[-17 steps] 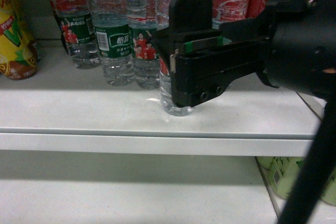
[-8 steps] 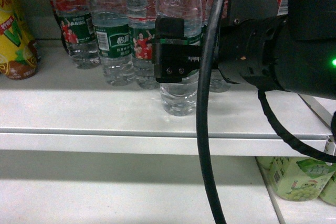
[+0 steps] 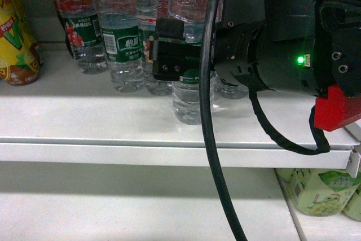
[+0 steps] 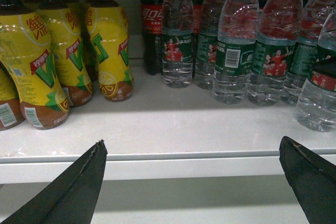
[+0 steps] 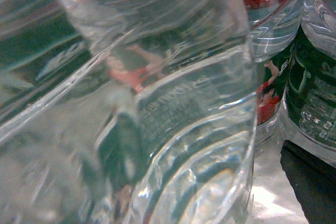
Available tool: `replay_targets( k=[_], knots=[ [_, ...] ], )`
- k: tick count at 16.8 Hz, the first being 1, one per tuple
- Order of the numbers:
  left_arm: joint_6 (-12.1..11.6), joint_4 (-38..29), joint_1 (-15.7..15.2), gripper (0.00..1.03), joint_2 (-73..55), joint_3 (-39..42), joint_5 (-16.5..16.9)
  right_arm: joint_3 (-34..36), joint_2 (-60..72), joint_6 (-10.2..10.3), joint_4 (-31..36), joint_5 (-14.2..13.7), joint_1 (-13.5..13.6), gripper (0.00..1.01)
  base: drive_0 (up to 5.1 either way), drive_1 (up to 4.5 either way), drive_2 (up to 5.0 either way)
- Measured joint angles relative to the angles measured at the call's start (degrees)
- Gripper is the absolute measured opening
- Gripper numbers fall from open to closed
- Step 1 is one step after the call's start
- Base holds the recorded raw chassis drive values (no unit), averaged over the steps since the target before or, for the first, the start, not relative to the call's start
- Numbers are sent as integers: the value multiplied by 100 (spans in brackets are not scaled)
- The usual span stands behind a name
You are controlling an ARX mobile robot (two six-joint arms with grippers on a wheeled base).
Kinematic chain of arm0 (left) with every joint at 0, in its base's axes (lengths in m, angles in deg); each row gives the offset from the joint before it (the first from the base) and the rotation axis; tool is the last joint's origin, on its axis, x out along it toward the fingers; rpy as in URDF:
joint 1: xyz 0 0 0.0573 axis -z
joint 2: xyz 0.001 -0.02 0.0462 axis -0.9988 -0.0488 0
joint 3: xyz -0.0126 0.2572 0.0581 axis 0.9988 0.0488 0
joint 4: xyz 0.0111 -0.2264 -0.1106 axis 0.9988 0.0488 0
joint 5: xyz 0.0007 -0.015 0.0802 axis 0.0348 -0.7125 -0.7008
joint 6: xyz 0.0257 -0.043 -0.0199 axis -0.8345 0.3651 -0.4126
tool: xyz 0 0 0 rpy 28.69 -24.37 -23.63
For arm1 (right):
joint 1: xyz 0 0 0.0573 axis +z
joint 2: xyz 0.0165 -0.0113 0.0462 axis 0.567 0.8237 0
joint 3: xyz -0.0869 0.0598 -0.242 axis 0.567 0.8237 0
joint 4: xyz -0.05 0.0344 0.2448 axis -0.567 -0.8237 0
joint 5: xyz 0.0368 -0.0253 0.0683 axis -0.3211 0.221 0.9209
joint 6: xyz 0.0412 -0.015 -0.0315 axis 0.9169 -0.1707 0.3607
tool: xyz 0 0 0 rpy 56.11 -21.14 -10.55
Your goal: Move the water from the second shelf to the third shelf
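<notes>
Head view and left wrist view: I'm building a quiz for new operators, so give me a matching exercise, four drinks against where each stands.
1. front water bottle
2. yellow juice bottles
3. cola bottle
4. pale green bottles

A. lower shelf, right side
B. left end of upper shelf
C. upper shelf, at the back
D. upper shelf front, partly behind the right hand

Pairs: 1-D, 2-B, 3-C, 4-A
</notes>
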Motion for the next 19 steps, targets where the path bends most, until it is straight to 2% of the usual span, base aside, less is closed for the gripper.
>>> replay_targets(
  k=[5,8,9,10,11,12,14,18,19],
  knots=[
    [0,0,0,98,0,0,0,-179,107,24,107,-166,72,98,0,0,0],
    [0,0,0,98,0,0,0,-184,179,-160,195,-299,149,96,0,0,0],
    [0,0,0,98,0,0,0,-181,190,-260,234,-345,186,89,0,0,0],
    [0,0,0,98,0,0,0,-133,190,-636,417,-516,225,71,0,0,0],
    [0,0,0,98,0,0,0,-87,190,-815,483,-544,225,60,0,0,0],
    [0,2,0,98,0,0,0,-74,179,-876,492,-564,225,52,0,0,0],
    [0,0,0,98,0,0,0,-15,131,-896,509,-544,223,44,0,0,0],
    [0,0,0,98,0,0,0,304,-131,-831,555,-446,223,43,0,0,0],
    [0,0,0,98,0,0,0,699,-476,-822,553,-328,212,42,0,0,0]
  ],
)
